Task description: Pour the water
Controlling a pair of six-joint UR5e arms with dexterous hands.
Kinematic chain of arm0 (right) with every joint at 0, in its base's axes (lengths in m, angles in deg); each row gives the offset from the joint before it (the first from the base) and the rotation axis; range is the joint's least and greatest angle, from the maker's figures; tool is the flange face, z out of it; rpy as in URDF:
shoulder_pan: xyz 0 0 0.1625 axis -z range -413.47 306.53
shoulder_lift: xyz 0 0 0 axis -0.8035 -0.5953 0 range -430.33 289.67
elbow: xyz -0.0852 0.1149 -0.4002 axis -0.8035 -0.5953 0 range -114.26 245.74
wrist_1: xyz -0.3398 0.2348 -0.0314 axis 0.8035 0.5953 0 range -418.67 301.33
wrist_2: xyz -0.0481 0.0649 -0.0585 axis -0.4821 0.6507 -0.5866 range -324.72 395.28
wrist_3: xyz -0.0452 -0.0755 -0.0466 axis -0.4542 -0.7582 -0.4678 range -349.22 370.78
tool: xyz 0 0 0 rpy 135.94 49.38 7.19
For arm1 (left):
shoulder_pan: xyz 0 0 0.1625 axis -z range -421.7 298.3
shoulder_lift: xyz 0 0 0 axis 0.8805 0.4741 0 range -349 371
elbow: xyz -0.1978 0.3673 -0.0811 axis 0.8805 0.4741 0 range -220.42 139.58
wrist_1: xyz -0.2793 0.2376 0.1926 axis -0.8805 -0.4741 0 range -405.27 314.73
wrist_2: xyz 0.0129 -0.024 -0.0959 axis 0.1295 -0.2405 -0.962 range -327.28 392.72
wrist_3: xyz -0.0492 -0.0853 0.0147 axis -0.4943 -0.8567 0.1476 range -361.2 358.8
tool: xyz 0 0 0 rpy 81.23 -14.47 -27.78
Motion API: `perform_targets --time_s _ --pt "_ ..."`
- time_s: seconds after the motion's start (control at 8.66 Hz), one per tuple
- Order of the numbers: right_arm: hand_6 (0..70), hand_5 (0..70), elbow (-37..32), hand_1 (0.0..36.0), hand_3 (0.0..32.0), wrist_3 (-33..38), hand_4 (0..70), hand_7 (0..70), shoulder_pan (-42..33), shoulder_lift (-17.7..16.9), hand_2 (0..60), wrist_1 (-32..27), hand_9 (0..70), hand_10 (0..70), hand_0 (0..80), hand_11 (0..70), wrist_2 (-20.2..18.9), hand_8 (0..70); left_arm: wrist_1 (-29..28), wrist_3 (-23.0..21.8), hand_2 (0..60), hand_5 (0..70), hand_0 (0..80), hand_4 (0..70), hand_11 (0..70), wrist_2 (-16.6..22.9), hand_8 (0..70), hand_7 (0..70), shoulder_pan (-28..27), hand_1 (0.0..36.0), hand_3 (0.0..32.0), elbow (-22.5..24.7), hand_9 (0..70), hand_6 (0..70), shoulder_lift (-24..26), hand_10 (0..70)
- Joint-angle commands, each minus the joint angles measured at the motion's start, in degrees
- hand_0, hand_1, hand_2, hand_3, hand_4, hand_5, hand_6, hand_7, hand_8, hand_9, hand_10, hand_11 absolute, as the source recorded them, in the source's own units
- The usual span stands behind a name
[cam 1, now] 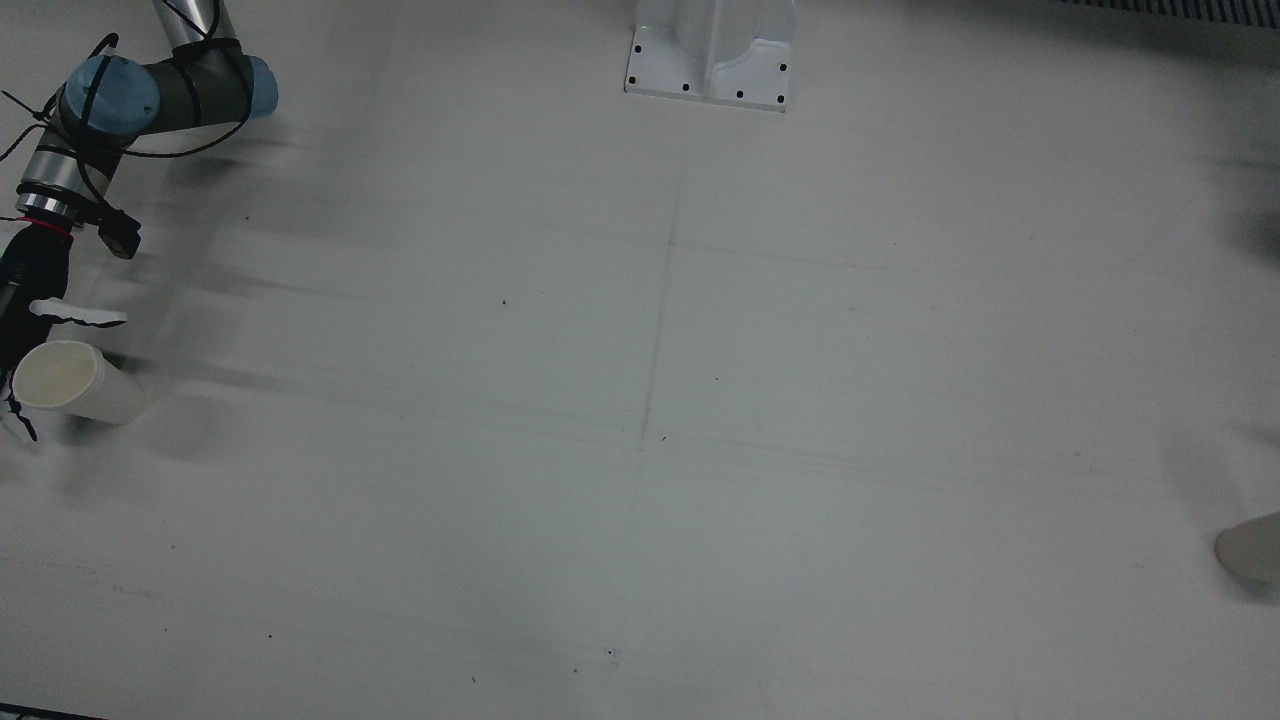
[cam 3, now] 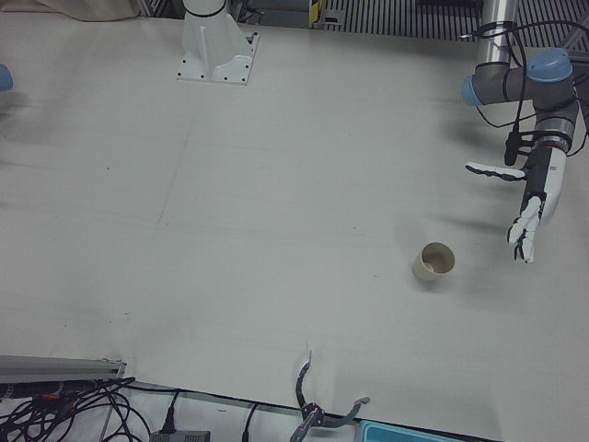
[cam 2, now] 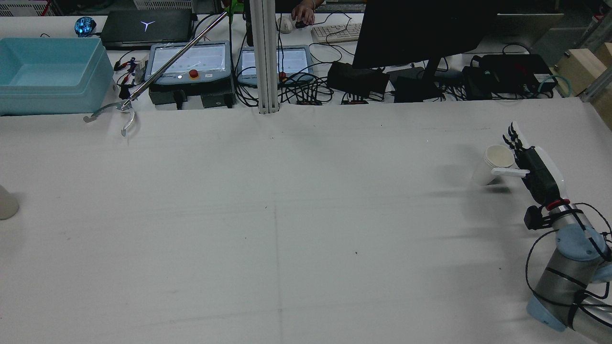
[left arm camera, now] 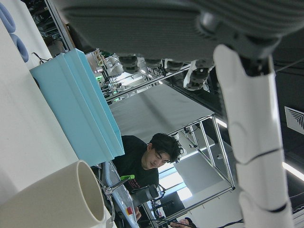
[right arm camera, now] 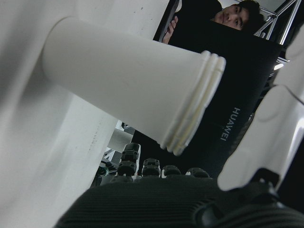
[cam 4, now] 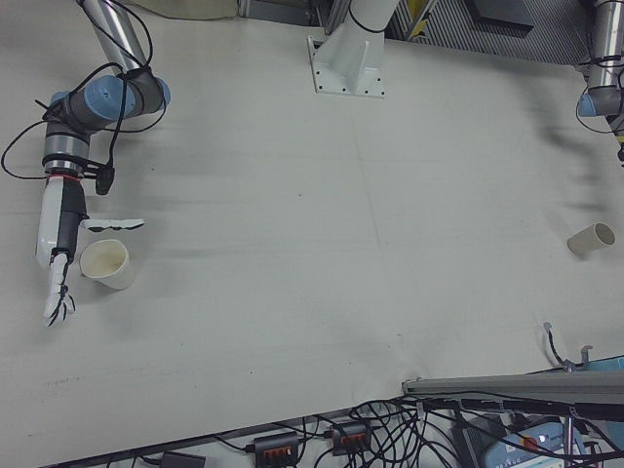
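– Two cups entered on the table [cam 1: 640,500]; where does item one stand?
– Item one, right cup [cam 4: 105,263]: white, upright, mouth up, on the robot's right half of the table. Whether it holds water cannot be told.
– And the right hand [cam 4: 58,244]?
– Spread wide and holding nothing. Its fingers are straight and run past the right cup on its outer side. The thumb sticks out sideways on the arm side of the cup, so the cup sits in the angle between thumb and fingers. Whether they touch cannot be told. The right hand view has the cup's ribbed rim close before the palm.
– Item two?
– Left cup [cam 3: 434,262]: pale, upright, mouth up, on the opposite side of the table, well apart from item one. The rear view catches only a part of it at the frame's left border.
– The left hand [cam 3: 529,198]?
– Also spread wide and empty, fingers straight, thumb out to the side. It is near the left cup but clear of it, with bare table between them.
– Sundries?
– One white pedestal [cam 1: 710,50] bolted at the robot's side. Beyond the table's far edge are a blue bin [cam 2: 48,67], a metal reach-grabber [cam 2: 119,112], a dark monitor [cam 2: 420,28] and a person [left arm camera: 152,159].
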Motion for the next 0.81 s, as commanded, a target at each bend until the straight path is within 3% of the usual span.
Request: perform_targets --time_s 0.0,0.12,0.23,0.35,0.46,0.58,0.69 --pt "0.0 0.0 19.20 11.5 0.0 0.00 0.0 0.0 -1.20 -12.84 0.0 0.24 2.6 6.0 46.6 10.3 -0.47 0.2 0.97 0.05 0.0 0.0 59.2 19.7 7.1 0.21 0.0 3.2 0.09 14.5 0.0 1.43 0.0 2.0 -0.43 3.3" --pt "0.0 0.0 22.92 13.1 0.0 -0.08 0.0 0.1 -2.08 -15.76 0.1 0.41 1.4 3.7 47.5 7.1 -0.65 0.0 2.54 -0.56 0.0 0.0 58.8 19.4 6.7 0.56 0.0 3.5 0.09 14.1 0.0 2.56 0.0 2.1 -0.44 3.1" --pt "0.0 0.0 25.74 14.1 0.0 -0.43 0.0 0.0 -4.17 -16.92 0.7 0.85 0.3 2.2 48.0 5.0 -0.82 0.0 8.30 -1.78 0.0 0.0 58.6 17.8 6.4 1.78 0.0 4.0 0.00 14.2 0.0 9.01 0.0 1.8 -2.96 2.8" --pt "0.0 0.0 30.12 14.8 0.0 -0.69 0.0 0.0 -4.89 -16.67 1.1 3.11 0.0 0.0 48.2 0.5 -1.09 0.0 10.62 -1.88 0.0 0.0 57.5 14.7 5.1 2.40 0.0 3.7 0.08 13.8 0.0 16.21 0.0 0.7 -7.68 1.9" --pt "0.0 0.0 37.38 14.5 0.0 -1.05 0.0 0.0 -6.55 -17.01 1.0 9.40 0.0 0.0 47.9 0.0 -1.70 0.0 14.82 -2.31 0.0 0.0 56.2 13.6 4.6 2.32 0.0 2.9 0.17 12.0 0.0 20.54 0.0 0.0 -9.99 1.6" --pt "0.0 0.0 44.68 14.3 0.0 -1.14 0.0 0.0 -9.35 -18.06 1.4 14.77 0.0 0.0 47.8 0.0 -2.14 0.0 17.21 -3.80 0.0 0.0 58.4 14.8 5.2 2.67 0.0 3.5 2.00 13.6 0.0 21.89 0.0 0.3 -10.10 1.9" --pt "0.0 0.0 50.15 14.4 0.0 -2.79 0.0 0.0 -13.73 -17.11 1.4 19.61 0.0 0.0 47.8 0.0 -5.62 0.0 21.06 -6.25 0.0 0.0 56.1 17.1 5.5 2.76 0.0 3.7 2.28 11.6 0.0 22.51 0.0 0.9 -10.11 2.3"
